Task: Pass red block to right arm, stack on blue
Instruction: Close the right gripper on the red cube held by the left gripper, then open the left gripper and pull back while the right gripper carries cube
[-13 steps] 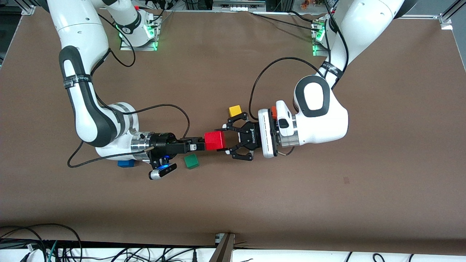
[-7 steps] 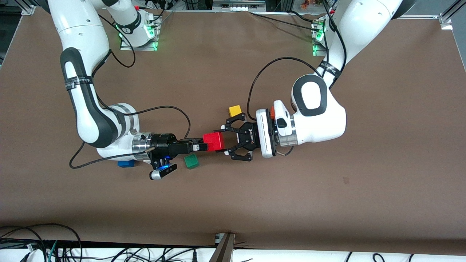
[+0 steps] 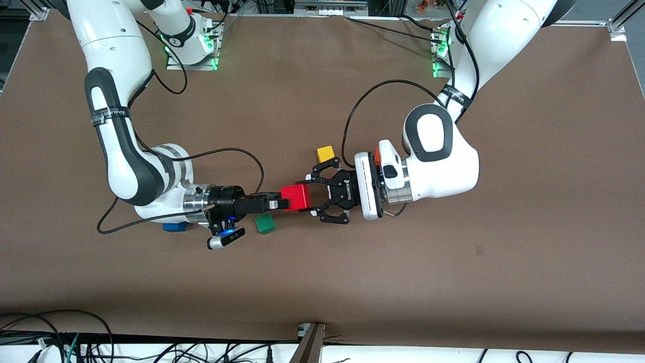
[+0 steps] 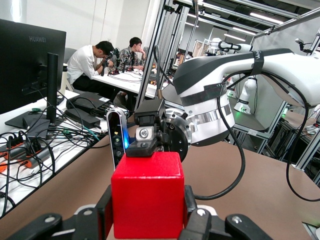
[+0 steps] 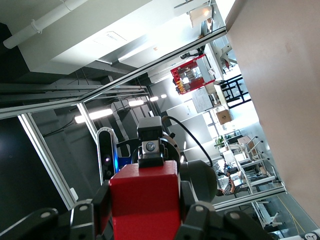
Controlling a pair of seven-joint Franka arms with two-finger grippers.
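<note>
The red block (image 3: 296, 196) hangs above the table's middle. My left gripper (image 3: 308, 195), the wide linked-finger one, is shut on it from the left arm's side. In the left wrist view its jaws press both sides of the red block (image 4: 147, 195). My right gripper (image 3: 283, 204), slim and black, reaches in from the right arm's side. One of its fingers (image 4: 142, 147) lies over the block's top edge; the other is hidden. The red block also shows in the right wrist view (image 5: 145, 205). The blue cube (image 3: 174, 227) sits on the table, half hidden under the right wrist.
A green cube (image 3: 265, 223) lies on the table just below the right gripper. A yellow cube (image 3: 325, 153) lies beside the left gripper, farther from the front camera. An orange cube (image 3: 377, 154) peeks out by the left wrist. Black cables trail from both wrists.
My right gripper has closed on the red block. The left gripper and block have shifted slightly toward it and then held still.
</note>
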